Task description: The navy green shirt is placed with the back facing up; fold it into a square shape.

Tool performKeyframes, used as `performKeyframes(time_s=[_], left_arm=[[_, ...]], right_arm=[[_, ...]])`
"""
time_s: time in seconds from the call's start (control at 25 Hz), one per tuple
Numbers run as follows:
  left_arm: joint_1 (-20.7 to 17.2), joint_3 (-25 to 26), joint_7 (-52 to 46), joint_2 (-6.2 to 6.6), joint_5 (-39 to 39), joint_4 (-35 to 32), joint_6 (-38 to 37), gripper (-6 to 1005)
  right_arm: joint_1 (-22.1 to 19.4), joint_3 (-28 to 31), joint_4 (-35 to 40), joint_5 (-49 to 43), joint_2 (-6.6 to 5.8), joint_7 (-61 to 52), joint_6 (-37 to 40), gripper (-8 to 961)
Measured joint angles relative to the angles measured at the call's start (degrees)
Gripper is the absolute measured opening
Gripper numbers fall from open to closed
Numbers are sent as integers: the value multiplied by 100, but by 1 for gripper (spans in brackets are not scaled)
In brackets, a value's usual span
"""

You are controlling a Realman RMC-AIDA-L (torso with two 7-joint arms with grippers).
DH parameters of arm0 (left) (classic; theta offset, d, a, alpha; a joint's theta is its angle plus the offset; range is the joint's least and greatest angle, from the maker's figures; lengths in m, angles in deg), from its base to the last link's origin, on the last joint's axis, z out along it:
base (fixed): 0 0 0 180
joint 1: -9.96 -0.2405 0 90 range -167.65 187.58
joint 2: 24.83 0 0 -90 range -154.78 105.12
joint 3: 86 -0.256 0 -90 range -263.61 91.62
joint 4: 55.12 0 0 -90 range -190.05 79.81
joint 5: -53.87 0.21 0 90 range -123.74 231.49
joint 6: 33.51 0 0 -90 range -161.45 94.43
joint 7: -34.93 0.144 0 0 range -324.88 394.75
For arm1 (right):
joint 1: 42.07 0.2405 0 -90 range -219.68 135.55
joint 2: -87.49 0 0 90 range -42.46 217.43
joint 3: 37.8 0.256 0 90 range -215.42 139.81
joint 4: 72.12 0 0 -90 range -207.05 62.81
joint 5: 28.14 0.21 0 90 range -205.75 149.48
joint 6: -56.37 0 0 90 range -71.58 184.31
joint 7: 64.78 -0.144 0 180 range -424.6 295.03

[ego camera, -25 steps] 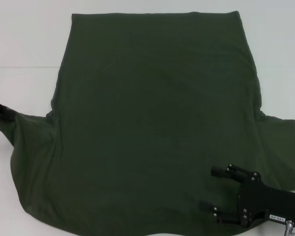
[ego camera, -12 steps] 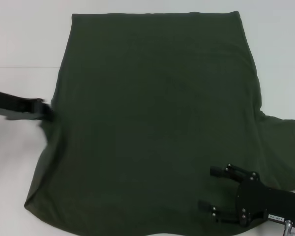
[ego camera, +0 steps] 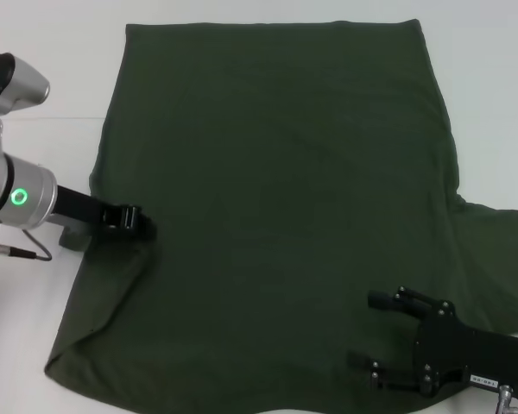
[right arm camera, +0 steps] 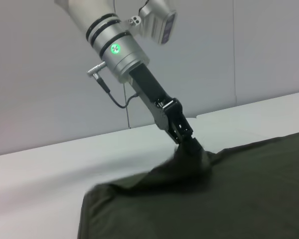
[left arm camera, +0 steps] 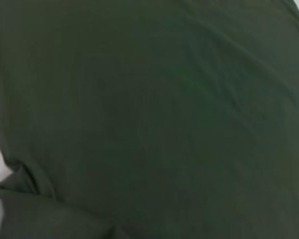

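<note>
The navy green shirt [ego camera: 276,216] is spread back-up on the table [ego camera: 34,78], its left sleeve now carried inward over the body. The sleeve is pinched by the left gripper [ego camera: 142,226]; the right gripper [ego camera: 371,332] is held spread over the shoulder. The first side fold is judged nearly complete.

The left gripper [ego camera: 145,227] reaches inward with jaws clamped, while the right gripper [ego camera: 373,335] hovers with jaws spread.
</note>
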Motion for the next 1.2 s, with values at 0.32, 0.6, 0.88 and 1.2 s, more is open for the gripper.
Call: performKeyframes(time_s=[0.32, 0.6, 0.88, 1.2], left_arm=[[-124, 205, 41, -2, -320, 153, 122, 306], [-256, 818, 94, 345, -988, 743, -136, 515], [-791, 2391, 79, 872, -1573, 1813, -542, 716], [-1222, 2915, 108, 778, -2055, 2455, -350, 724]], right_arm=[[13, -10, 3, 0, 0, 0, -71, 924], [17, 15, -10, 0, -1, -5, -75, 925], [18, 23, -16, 8, -8, -35, -91, 925], [27, 22, -15, 10, -9, -37, -167, 924]])
